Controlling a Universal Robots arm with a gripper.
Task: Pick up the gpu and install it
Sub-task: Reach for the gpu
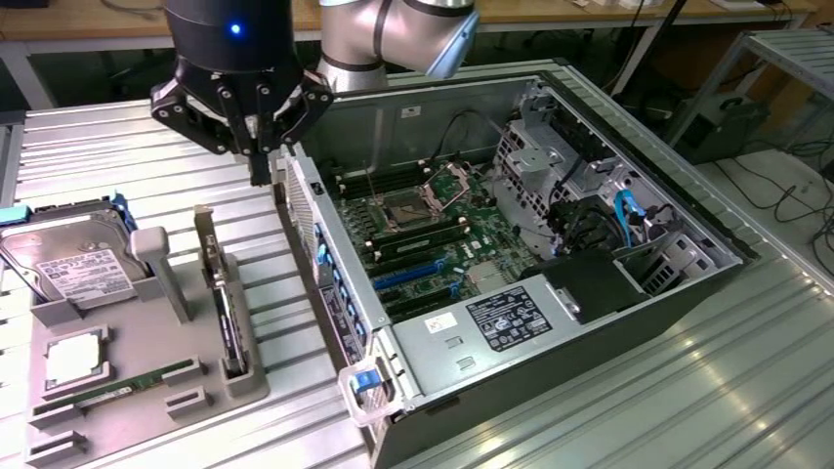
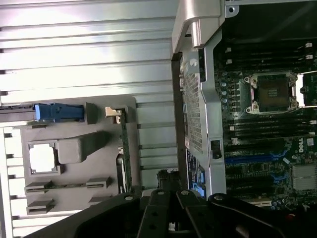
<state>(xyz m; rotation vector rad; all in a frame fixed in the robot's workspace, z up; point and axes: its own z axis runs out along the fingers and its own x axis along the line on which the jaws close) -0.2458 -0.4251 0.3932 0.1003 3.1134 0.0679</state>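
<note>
End effector [image 1: 261, 172] pressed together, empty, beside open PC case [image 1: 678, 283]; gpu [image 1: 229, 318] edge-on in gray holder [image 1: 156, 327].

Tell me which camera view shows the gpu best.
The exterior view: the gpu stands on edge in the gray holder, its side and silver bracket visible. In the wrist view the gpu is a thin green edge seen from above.
</note>
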